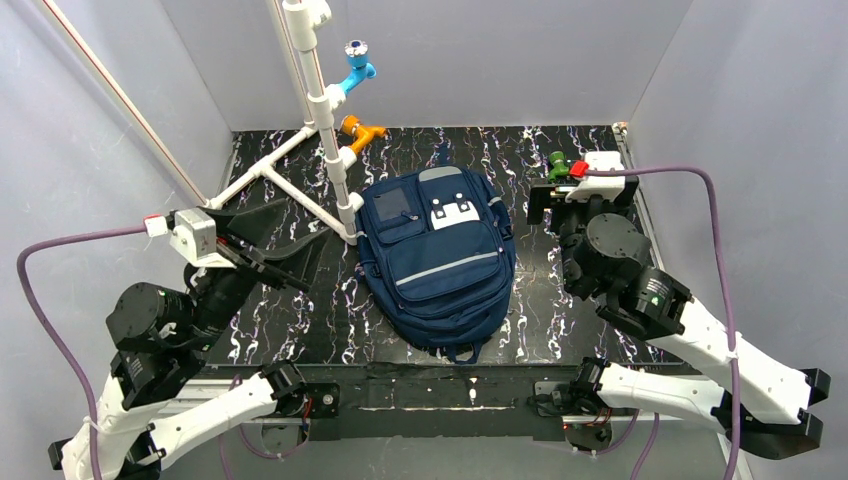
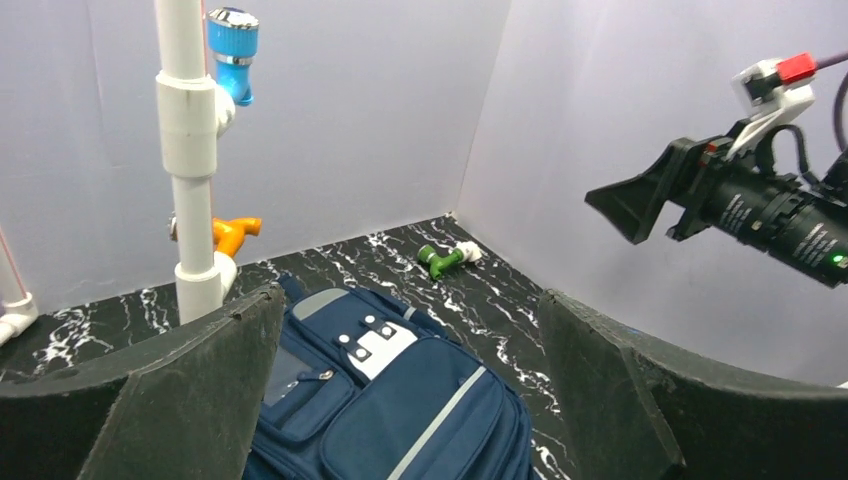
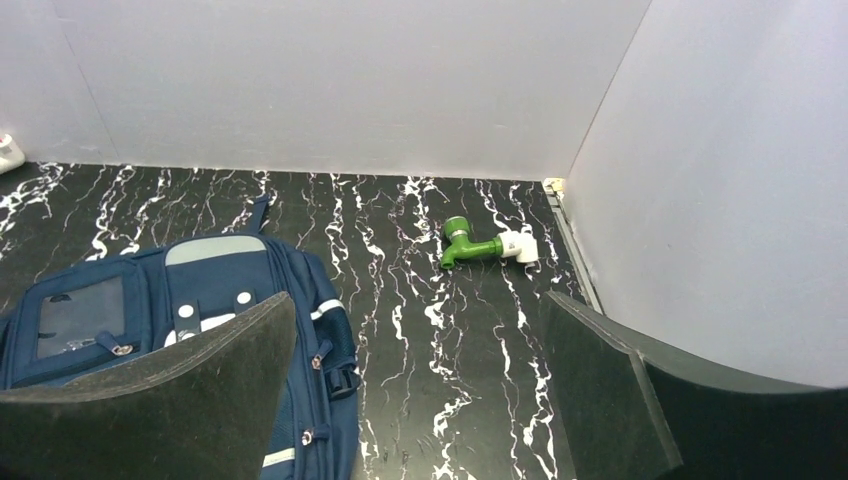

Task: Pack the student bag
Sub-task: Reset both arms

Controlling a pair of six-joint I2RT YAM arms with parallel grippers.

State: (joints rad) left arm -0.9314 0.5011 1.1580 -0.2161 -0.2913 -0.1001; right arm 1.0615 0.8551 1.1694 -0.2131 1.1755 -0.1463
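My left hand (image 2: 410,385) and right hand (image 3: 415,390) both stand wide open, holding nothing. The bag (image 1: 440,265) lies flat on the desk (image 1: 555,310), pockets up, between them, touching neither.

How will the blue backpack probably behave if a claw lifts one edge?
The student bag looks like soft fabric, so it will probably sag and fold. It lies flat, so it should slide or bunch, not roll.

student bag (image 1: 440,262) is matt navy cloth, table (image 1: 335,320) looks like glossy black marble, pipe frame (image 1: 322,98) upper left is smooth white plastic
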